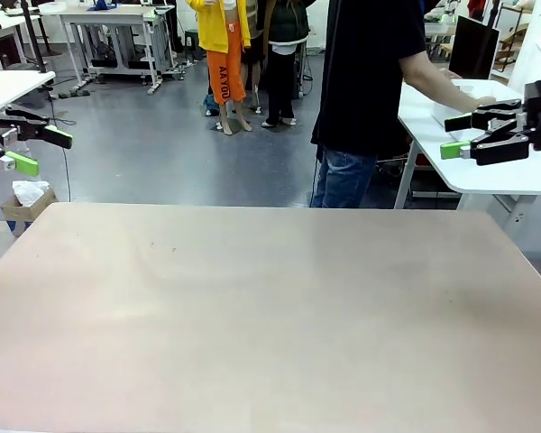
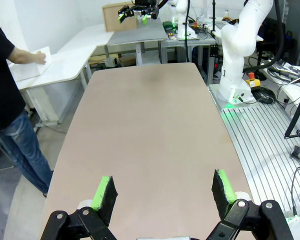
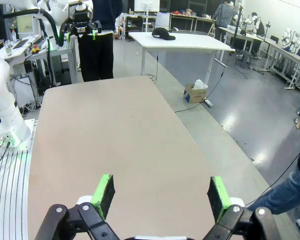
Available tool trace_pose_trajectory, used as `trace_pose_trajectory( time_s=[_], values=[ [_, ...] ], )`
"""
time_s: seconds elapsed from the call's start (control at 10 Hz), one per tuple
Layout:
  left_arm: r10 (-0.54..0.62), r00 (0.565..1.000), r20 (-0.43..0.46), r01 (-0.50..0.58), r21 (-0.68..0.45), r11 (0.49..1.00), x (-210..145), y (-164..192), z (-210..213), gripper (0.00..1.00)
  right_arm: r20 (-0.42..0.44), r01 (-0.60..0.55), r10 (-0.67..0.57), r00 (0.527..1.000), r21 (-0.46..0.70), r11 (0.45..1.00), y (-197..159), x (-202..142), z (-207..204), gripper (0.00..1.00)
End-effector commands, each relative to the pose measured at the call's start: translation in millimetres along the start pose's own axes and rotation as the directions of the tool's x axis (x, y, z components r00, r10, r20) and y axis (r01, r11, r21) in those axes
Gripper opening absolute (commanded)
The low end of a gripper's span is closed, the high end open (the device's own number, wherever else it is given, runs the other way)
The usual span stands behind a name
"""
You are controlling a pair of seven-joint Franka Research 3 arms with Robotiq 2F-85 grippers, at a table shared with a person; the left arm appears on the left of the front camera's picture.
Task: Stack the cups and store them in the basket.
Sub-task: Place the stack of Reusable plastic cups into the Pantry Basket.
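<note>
You are looking at a bare beige desk (image 1: 270, 307); I cannot tell where the cups or the basket are — no tumbler and no bin is showing on its surface from the front or from either wrist.

Your left gripper (image 1: 27, 149) is hanging at the left edge of the front view, above the desk's far-left corner and off to the side of it, its fingers spread wide and holding nothing. In its own wrist view the left gripper (image 2: 162, 192) is showing two green-padded fingers (image 2: 104, 192) well apart, with the length of the desk running between them.

Your right gripper (image 1: 464, 135) is hovering at the right edge of the front view, raised above the desk, fingers also wide and holding nothing. From the right wrist the same gripper (image 3: 161, 192) is showing its green pads far apart over the desk.

At the far side a person (image 1: 365, 99) in a black top and blue jeans is standing turned away from your desk — one hand (image 1: 480, 101) is reaching onto a white side table (image 1: 514, 176) to the right, resting at a white object there whose shape I cannot make out. The left wrist view is showing that hand (image 2: 40, 58) on something white and flat-topped.
</note>
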State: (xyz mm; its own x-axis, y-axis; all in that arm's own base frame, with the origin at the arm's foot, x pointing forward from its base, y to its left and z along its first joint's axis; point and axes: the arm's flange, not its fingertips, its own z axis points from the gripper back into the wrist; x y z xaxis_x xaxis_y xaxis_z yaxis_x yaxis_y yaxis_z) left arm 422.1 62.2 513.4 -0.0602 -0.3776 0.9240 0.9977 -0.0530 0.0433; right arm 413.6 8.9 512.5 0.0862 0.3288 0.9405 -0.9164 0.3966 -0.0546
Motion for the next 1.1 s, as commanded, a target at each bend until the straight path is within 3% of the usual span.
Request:
trace_pose_trajectory(
  time_s=[0.0, 1.0],
  values=[
    [0.007, 1.000, 0.003, -0.007, -0.007, 1.000, 2.7, -1.8, -0.1, 1.00, 0.025, 0.009, -0.008, 1.000, -0.007, 1.000, -0.2, 2.2, -1.9, 1.00],
    [0.007, 1.000, 0.003, -0.007, -0.007, 1.000, 2.7, -1.8, -0.1, 1.00, 0.025, 0.009, -0.008, 1.000, -0.007, 1.000, -0.2, 2.2, -1.9, 1.00]
  ],
)
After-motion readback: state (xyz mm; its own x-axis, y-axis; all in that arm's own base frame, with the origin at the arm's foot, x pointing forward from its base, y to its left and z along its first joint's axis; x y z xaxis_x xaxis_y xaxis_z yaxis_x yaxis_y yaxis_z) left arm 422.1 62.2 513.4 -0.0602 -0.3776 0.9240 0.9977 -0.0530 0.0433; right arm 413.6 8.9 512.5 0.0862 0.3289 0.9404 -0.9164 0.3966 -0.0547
